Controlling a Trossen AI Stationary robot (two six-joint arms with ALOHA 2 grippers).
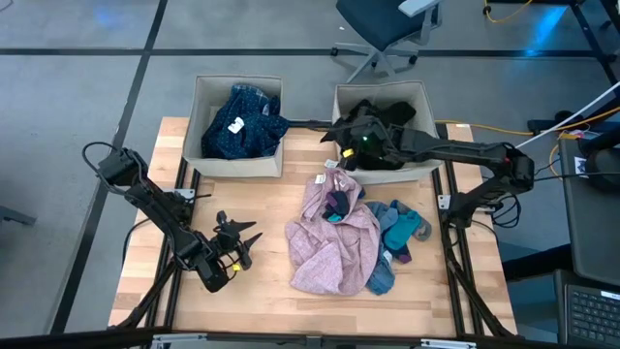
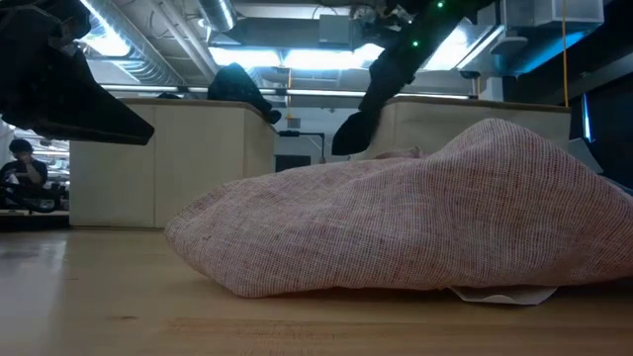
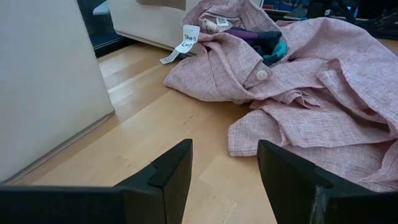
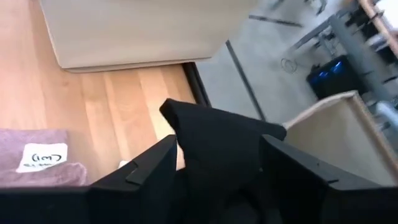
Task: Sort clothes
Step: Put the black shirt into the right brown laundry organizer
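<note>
My right gripper (image 1: pixel 338 137) is part open around a black garment (image 4: pixel 211 130) above the left rim of the right beige bin (image 1: pixel 383 89), which holds more black cloth. The left beige bin (image 1: pixel 197 124) holds navy dotted and blue pieces (image 1: pixel 242 121). A pink shirt (image 1: pixel 334 242) lies crumpled on the table, with a small purple and teal piece (image 1: pixel 339 204) on its far part. Teal and blue small pieces (image 1: pixel 402 228) lie to its right. My left gripper (image 1: pixel 242 237) is open and empty, low over the table left of the pink shirt (image 3: pixel 323 81). My right gripper has a bunched fold of the black garment (image 4: pixel 217 158) between its two fingers (image 4: pixel 146 168). A pointed end of the cloth (image 4: pixel 177 112) sticks out past the fingertips. In the low view the cloth (image 2: pixel 351 133) hangs below the gripper, clear of the table.
A white paper tag (image 3: pixel 186 40) lies on the wood at the pink shirt's far end, near the right bin. Bare wood (image 1: pixel 155 184) lies to the left of the pink shirt. A person sits far off in the room (image 2: pixel 20 163).
</note>
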